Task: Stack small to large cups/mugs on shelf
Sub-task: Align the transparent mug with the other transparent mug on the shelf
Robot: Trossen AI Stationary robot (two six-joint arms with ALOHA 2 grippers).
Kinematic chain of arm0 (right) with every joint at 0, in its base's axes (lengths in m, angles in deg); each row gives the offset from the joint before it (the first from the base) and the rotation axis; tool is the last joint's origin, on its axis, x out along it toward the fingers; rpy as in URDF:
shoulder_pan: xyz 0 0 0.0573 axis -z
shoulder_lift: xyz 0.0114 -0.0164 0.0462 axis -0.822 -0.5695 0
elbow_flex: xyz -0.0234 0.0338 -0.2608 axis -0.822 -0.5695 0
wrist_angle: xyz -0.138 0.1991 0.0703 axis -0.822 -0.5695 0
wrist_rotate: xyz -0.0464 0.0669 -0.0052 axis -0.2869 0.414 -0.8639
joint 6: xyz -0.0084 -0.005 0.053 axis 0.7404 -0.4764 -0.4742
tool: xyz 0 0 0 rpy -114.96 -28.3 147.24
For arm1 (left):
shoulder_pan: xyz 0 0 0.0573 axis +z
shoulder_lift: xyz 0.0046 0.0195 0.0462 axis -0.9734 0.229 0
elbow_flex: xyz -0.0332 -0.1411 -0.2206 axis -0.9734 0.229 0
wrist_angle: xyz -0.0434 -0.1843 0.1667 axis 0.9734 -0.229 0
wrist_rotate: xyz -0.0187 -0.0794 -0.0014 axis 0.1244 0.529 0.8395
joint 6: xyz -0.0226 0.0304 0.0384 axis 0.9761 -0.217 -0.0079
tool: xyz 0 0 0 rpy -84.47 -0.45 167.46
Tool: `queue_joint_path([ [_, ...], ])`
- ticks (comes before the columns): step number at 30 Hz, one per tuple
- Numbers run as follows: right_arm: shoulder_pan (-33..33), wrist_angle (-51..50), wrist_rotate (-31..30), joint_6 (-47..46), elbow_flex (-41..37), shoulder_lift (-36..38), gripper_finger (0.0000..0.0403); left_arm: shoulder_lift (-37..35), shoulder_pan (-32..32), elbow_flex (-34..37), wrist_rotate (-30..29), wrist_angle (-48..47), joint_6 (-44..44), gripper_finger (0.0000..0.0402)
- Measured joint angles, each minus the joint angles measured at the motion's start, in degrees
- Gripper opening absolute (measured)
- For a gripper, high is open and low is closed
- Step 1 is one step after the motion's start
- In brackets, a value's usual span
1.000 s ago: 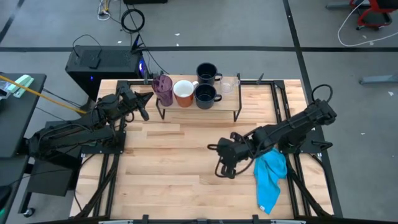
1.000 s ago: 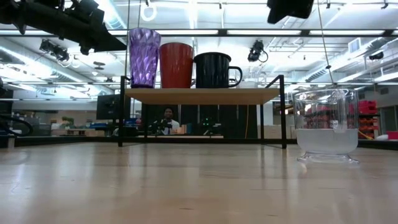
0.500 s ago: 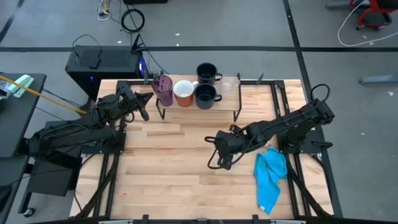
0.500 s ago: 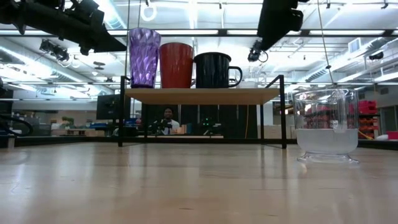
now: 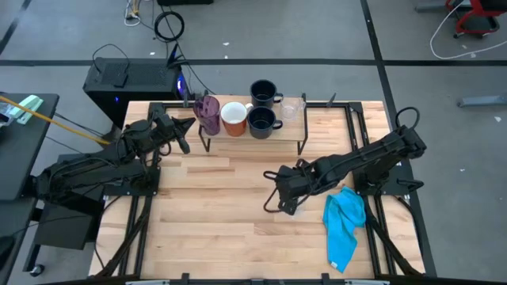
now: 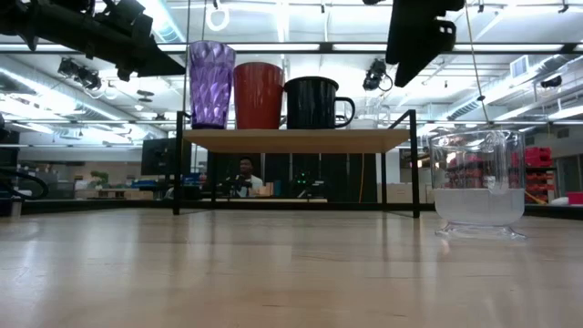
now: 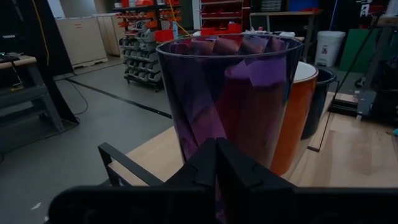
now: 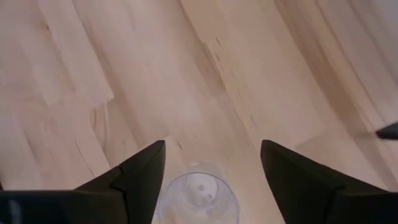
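Note:
The shelf (image 5: 252, 136) stands at the table's far side. On its left part stand the purple tumbler (image 5: 208, 113), the white-and-orange mug (image 5: 234, 119) and a dark mug (image 5: 261, 120). A second dark mug (image 5: 263, 93) and a clear glass (image 5: 291, 107) stand just behind them. The other clear glass (image 6: 478, 182) stands upright on the tabletop. My right gripper (image 8: 211, 149) is open above this glass (image 8: 196, 196), which shows between its fingers; it also shows in the high view (image 5: 275, 202). My left gripper (image 7: 216, 155) is shut just left of the purple tumbler (image 7: 230, 93); whether it touches I cannot tell.
A blue cloth (image 5: 344, 226) lies on the table's right part, beside my right arm. The shelf's black legs (image 6: 416, 164) stand on the tabletop. Bare wood (image 5: 214, 214) lies to the left of my right gripper. A person (image 6: 244, 173) sits in the room beyond the table.
My right gripper has gone a little toward the table's far side and has come down; in the low view it now reaches further into the picture from above. The glass on the table has stayed where it was.

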Motion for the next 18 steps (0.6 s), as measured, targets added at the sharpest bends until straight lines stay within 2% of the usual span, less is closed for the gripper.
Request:
queue_joint_path([
  [6,0.38,-2.37,0.88,-5.22,0.01,-0.63,0.0275,0.01,-0.02,-0.01,0.0,-0.07,0.0,0.0016],
  [12,0.35,-5.17,4.36,-6.07,-0.72,-0.67,0.0268,-0.01,-0.01,-0.01,0.0,-0.16,0.0,0.0024],
  [18,0.35,-15.13,4.55,-7.02,-0.94,-0.69,0.0263,0.01,-0.02,-0.01,0.0,-0.2,0.02,0.002],
])
